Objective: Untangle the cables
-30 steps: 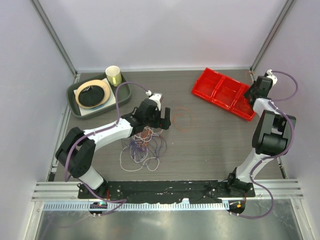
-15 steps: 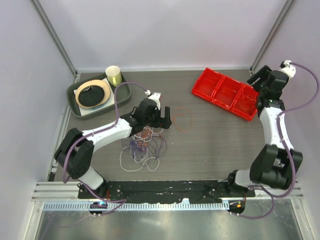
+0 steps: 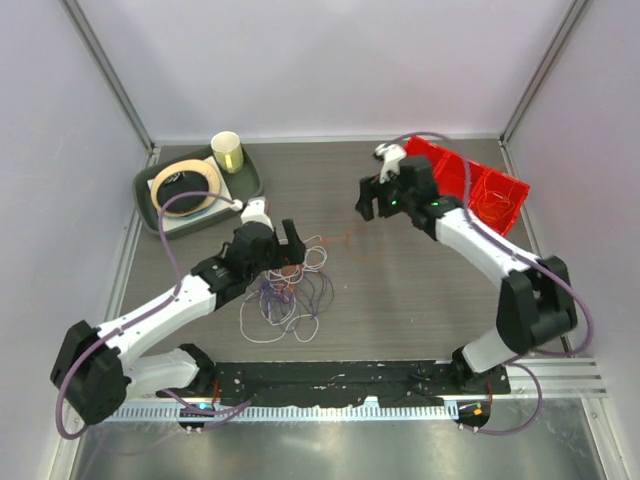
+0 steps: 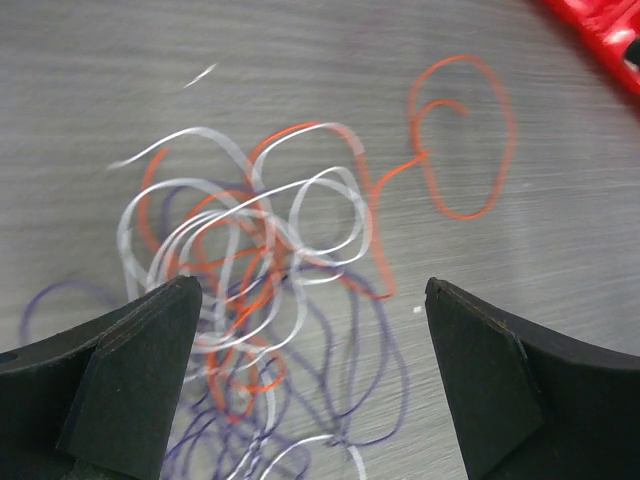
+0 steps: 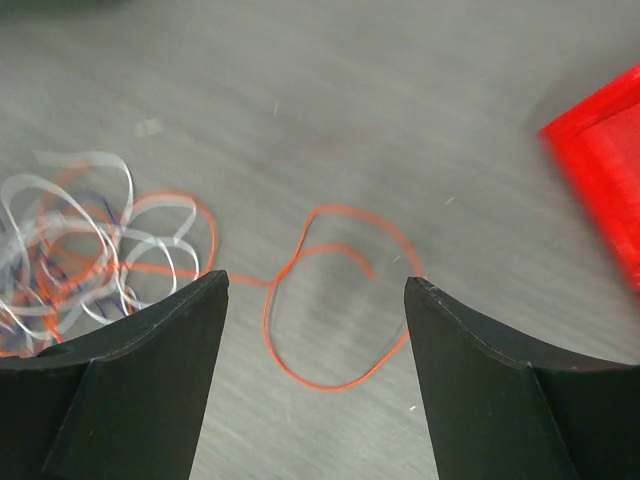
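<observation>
The cables [image 3: 290,290] lie as a loose tangle of white, orange-red and purple threads left of the table's middle. One orange-red strand runs right from it and ends in a loop [image 3: 352,238]. My left gripper [image 3: 290,255] hovers open over the tangle's upper part. In the left wrist view the tangle [image 4: 250,260] lies between and beyond the open gripper [image 4: 311,290], with the orange loop [image 4: 470,150] further off. My right gripper [image 3: 372,205] hangs open just beyond the loop. In the right wrist view the loop [image 5: 345,209] sits between the gripper's [image 5: 315,280] spread fingers, untouched.
A red compartment bin [image 3: 480,190] stands at the back right, close behind the right arm. At the back left, a dark green tray [image 3: 245,185] holds a plate with a dark ring on it. A pale cup [image 3: 228,152] stands at the tray's far end.
My right arm has swung from beside the red bin to the table's middle over the orange loop, and its jaws have opened. The left arm has drawn back slightly toward the near left.
</observation>
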### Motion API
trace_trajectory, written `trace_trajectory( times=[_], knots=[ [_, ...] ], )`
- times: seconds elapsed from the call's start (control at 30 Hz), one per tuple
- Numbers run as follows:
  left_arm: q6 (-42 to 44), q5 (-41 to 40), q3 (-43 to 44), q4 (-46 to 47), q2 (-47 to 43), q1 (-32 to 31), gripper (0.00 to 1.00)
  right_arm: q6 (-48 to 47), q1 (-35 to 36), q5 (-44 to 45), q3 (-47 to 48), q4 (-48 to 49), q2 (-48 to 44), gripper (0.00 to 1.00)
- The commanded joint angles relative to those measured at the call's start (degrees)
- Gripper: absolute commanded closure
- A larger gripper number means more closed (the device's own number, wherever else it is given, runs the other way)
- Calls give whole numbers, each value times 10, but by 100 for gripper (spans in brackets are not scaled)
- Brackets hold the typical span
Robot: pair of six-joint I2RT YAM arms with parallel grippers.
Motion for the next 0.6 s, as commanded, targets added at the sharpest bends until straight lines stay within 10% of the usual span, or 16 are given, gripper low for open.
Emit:
trace_trajectory(
  times=[0.0,0.57],
  knots=[
    [-63,-86,-50,-76,-64,11,0,-71,71,57,31,-58,80,23],
    [-92,-98,-101,-137,-117,43,0,29,130,224,202,-75,339,32]
  ],
)
